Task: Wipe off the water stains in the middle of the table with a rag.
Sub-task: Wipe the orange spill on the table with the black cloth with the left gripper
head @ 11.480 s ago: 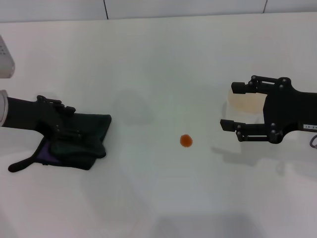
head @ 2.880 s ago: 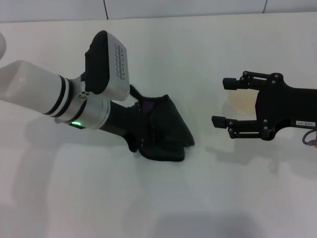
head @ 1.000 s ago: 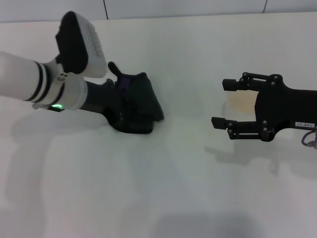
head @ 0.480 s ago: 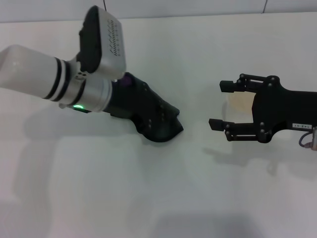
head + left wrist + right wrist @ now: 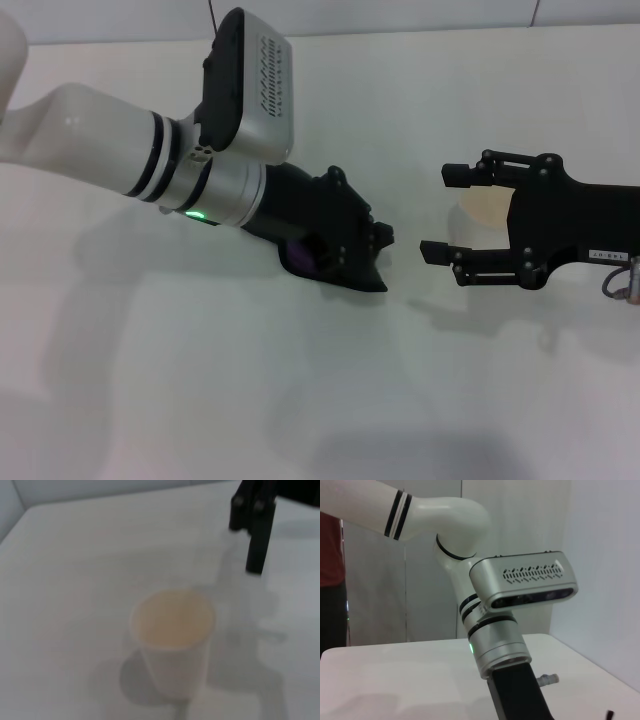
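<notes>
Head view: the white table (image 5: 330, 400) is being wiped with the rag (image 5: 335, 262), clamped in the left gripper (image 5: 350, 245) near the cup (image 5: 485, 207). No stain is visible, so wiping looks nearly done. Right gripper (image 5: 440, 212) is parked, fingers spread.

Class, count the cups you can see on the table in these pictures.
1: a cup stands on the table between the right tool's open fingers. Others may hide behind the arms.

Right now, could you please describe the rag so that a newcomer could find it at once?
On the white table, follow the left arm to its left gripper near the middle. The rag is bunched under it, dark with a purple patch, unlike the pale cup between the right gripper's fingers.
</notes>
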### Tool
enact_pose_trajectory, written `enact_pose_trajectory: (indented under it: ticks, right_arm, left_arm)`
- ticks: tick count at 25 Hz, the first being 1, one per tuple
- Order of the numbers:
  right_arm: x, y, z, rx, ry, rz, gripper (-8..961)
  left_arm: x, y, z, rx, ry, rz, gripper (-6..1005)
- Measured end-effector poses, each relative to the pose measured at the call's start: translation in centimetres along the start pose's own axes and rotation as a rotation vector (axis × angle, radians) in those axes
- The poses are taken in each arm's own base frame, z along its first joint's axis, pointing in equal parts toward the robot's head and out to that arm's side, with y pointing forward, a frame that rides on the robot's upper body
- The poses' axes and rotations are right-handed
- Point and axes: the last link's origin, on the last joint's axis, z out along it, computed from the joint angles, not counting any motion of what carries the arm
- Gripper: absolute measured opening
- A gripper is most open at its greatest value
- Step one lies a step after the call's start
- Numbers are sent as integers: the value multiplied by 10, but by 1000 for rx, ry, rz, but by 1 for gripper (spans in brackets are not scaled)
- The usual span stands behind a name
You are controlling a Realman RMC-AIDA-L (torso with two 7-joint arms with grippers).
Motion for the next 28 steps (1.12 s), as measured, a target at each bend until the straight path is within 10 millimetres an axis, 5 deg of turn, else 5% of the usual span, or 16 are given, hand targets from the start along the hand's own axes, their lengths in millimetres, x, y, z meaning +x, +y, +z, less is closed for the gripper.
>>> enact_pose_trajectory:
  ticks: [17,28]
  right_arm:
    - [2,2,-1,-2,2,6,795]
    - [1,3,-1,-3,-6,10,795]
  left_arm:
    - [-15,15,23,-36,-133,45,68]
    - [-29,6,24,58,-197,8,76]
